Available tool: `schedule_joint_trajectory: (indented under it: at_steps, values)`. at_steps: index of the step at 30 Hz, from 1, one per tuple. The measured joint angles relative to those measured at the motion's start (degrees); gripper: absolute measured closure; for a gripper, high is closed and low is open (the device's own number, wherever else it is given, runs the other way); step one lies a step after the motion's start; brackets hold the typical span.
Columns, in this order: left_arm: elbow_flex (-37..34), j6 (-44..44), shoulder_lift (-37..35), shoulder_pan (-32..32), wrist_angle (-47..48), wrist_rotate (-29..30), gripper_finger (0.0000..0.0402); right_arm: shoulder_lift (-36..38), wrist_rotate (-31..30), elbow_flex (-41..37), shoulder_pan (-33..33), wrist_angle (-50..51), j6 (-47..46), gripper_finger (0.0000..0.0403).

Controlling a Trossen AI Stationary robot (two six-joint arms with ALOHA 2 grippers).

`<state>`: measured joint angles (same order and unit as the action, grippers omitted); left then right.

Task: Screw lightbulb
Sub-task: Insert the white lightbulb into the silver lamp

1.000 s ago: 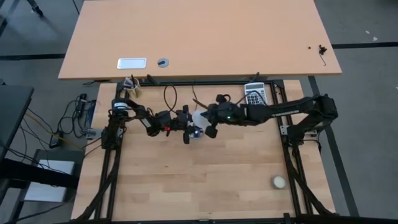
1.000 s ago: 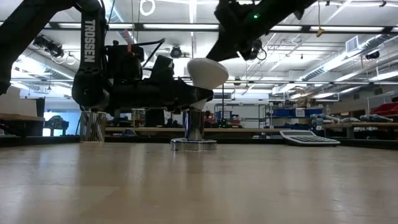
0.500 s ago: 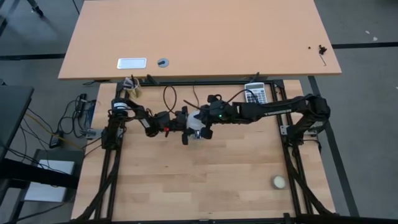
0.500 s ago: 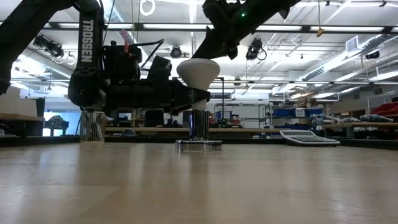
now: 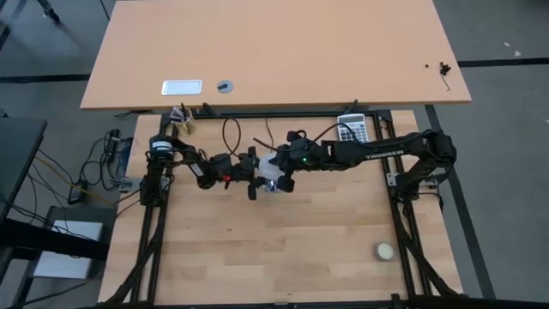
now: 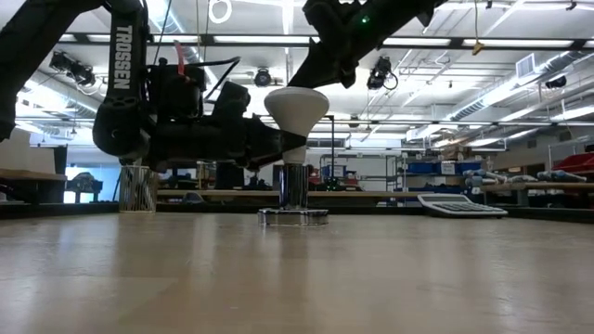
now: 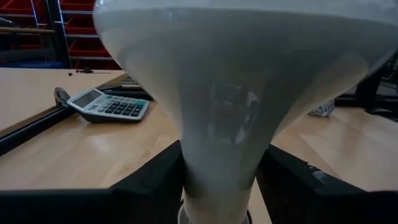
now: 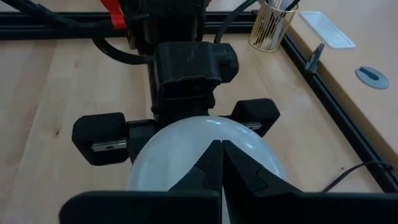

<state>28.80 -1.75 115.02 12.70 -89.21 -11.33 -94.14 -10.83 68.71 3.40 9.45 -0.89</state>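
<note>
Fingers of the left pincer (image 8: pixel 179 132) stand spread on either side of the lightbulb's (image 6: pixel 296 109) narrow neck, released; whether the pads brush the neck cannot be told. The wrist view from that arm shows the two dark fingers (image 7: pixel 152 180) flanking the white cone where it narrows toward the base. The right pincer (image 8: pixel 222 171) is clenched, its tips pressed together and resting on top of the white dome from above.

The lightbulb stands upright, its long axis vertical, dome up, its metal neck down in the round socket disc (image 6: pixel 293 216) that sits flat on the worktop (image 5: pixel 283 240). From the left pincer the bulb lies straight ahead, between its fingers at neck height; from the right pincer it lies directly below. Both arms meet over the middle of the worktop, so neither is clearly nearer, though the left one is the one placed to grip and turn. Turning about the vertical axis looks to be the step in hand, with the shut tips above likely steadying the dome.

A calculator (image 5: pixel 352 130) lies at the far right edge, a small cream ball (image 5: pixel 385 251) well apart at the near right.
</note>
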Motion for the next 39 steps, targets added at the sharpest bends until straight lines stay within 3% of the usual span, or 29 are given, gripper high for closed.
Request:
schedule_joint_trajectory:
  at_steps: [13,25,39]
  values:
    - [-0.3,0.1,0.0,0.0,0.0,0.0,0.0213,-0.1,0.6,-0.2,0.5,-1.4,1.0,0.0391]
    - [-4.7,-0.4,-1.0,0.0,-0.3,-0.1,0.0213,-0.1,0.6,-0.2,0.9,-1.1,1.0,0.0391]
    - [-13.5,0.1,-16.2,-0.1,0.2,1.6,0.0213,-0.2,0.5,-0.4,0.9,-2.7,2.2,0.0388]
